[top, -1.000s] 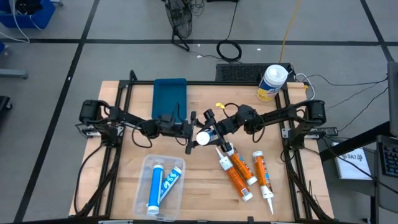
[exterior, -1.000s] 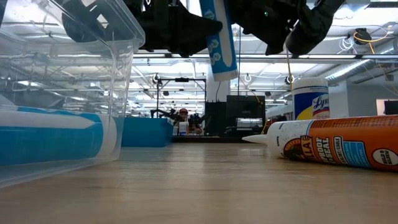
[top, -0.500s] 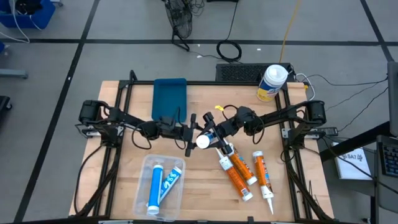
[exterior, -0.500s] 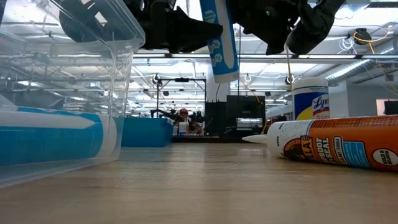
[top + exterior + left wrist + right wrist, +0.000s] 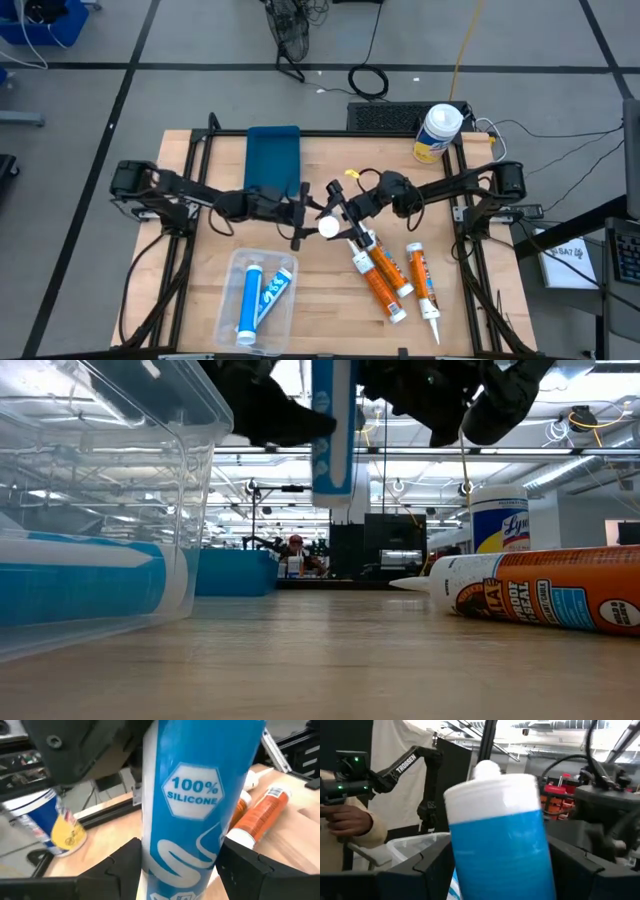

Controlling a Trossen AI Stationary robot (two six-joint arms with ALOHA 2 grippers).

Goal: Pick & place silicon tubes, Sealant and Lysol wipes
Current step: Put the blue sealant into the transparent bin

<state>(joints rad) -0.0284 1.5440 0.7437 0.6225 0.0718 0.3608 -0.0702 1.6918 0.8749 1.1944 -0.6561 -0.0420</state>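
Note:
A blue silicone tube (image 5: 327,228) with a white end stands upright in the air over the table's middle, between my two grippers. It also shows in the low view (image 5: 332,430), well above the wood. My left gripper (image 5: 303,215) comes at it from the left and my right gripper (image 5: 338,208) from the right, and both are shut on it. Several orange sealant tubes (image 5: 380,275) lie on the table at the near right. The Lysol wipes canister (image 5: 437,132) stands at the far right corner. My left gripper pinches the tube's blue body at its "100% SILICONE" label (image 5: 192,795), one finger (image 5: 125,865) on each side. The fingers come level from the table's left, across the tube. The tube is upright and lifted clear. My right gripper pinches the tube's blue body just below its white end (image 5: 495,835), one finger (image 5: 437,865) on each side. The fingers come about level from the table's right, across the tube. The tube stands upright, white end up, clear of the table.
A clear plastic bin (image 5: 232,272) at the near left holds two blue tubes. A dark blue tray (image 5: 272,158) lies at the far middle. A person's hand (image 5: 345,820) shows beyond the table. Bare wood lies between the bin and the orange tubes.
The blue tube has tipped from a slant to upright and shifted a little toward the table's left, still clear of the table. My left arm's rear joints have swung toward the table's left edge.

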